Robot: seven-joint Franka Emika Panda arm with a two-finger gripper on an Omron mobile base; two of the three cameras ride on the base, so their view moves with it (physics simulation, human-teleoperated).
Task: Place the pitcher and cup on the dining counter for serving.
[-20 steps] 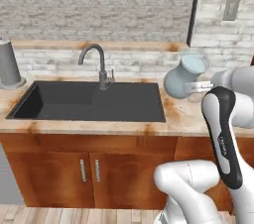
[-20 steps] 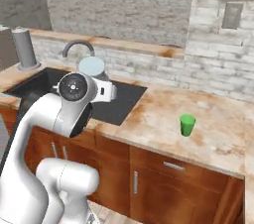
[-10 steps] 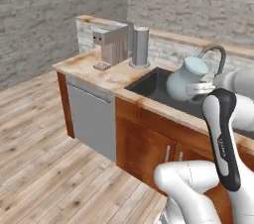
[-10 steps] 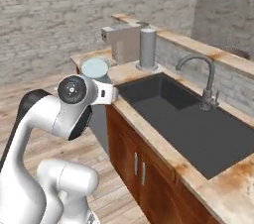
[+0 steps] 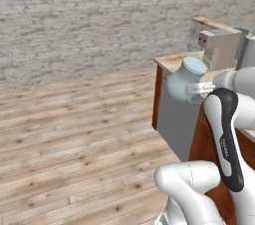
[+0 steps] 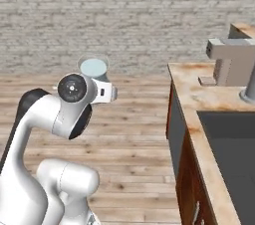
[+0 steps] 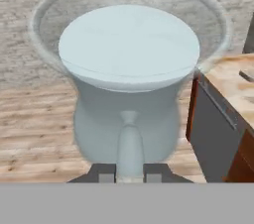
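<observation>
Brick-walled kitchen, plank floor, hand [image 7: 128,177] clamping pitcher [image 7: 128,84] handle, aloft

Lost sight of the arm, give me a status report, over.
Tool shut on pitcher handle. Pitcher held tilted, off the counter. Open wood floor ahead, nothing in the way.

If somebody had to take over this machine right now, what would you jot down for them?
Pincer: shut on the pitcher's handle, seen from the hand camera.
Pitcher: lifted clear of the sink counter, carried tilted in the air over the wooden floor.
Done: pitcher picked up.
Left: find the dining counter, set the pitcher on it, then fetch the cup and put it there too. The cup was seen earlier on the sink counter, right of the sink; the dining counter cannot be located from these pictures.
</observation>
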